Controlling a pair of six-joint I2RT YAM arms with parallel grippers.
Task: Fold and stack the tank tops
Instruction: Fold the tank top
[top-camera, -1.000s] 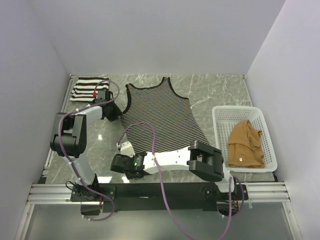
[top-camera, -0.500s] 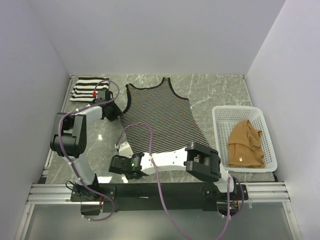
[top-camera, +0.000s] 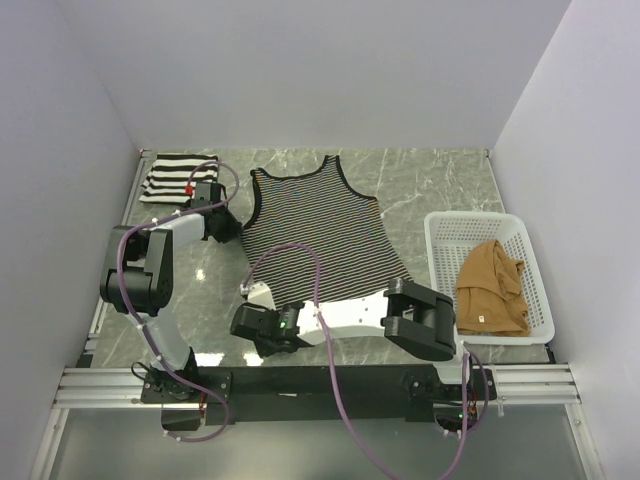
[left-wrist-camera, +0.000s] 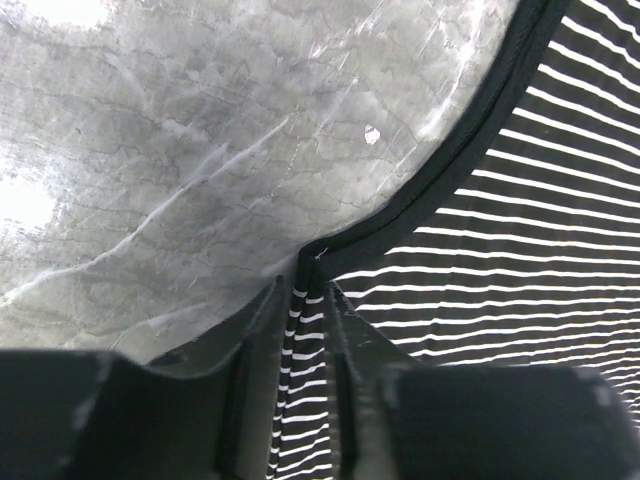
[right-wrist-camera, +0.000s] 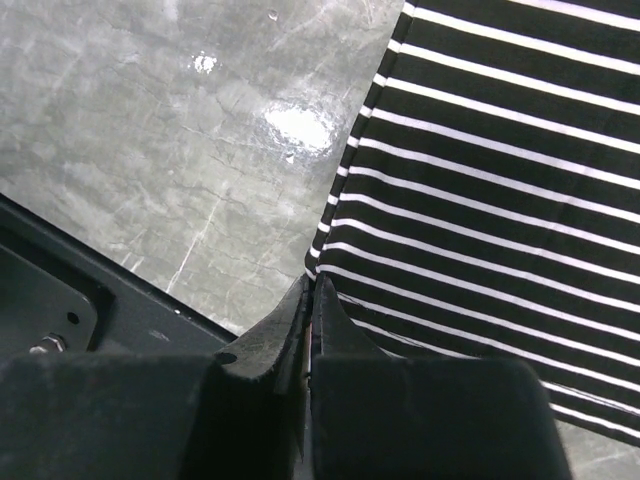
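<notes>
Evidently to fold the thin-striped black-and-white fabric tank top (top-camera: 320, 235) lying flat beside the white plastic lattice basket (top-camera: 437, 222), the right gripper (right-wrist-camera: 308, 295) pinches its hem corner while the left gripper (left-wrist-camera: 302, 310) straddles the armhole farthest from that basket, fingers narrow, whether clamped I cannot tell.

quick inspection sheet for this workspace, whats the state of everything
surface: grey marble table, glare spots
job's things: thin-striped tank top flat at centre; wide-striped tank top folded far left; tan tank top crumpled in basket
clutter: white basket at right
grippers: left gripper astride the armhole edge, grip unclear; right gripper shut on the hem corner
cables: purple cable loops over the hem
surroundings: plain white walls
</notes>
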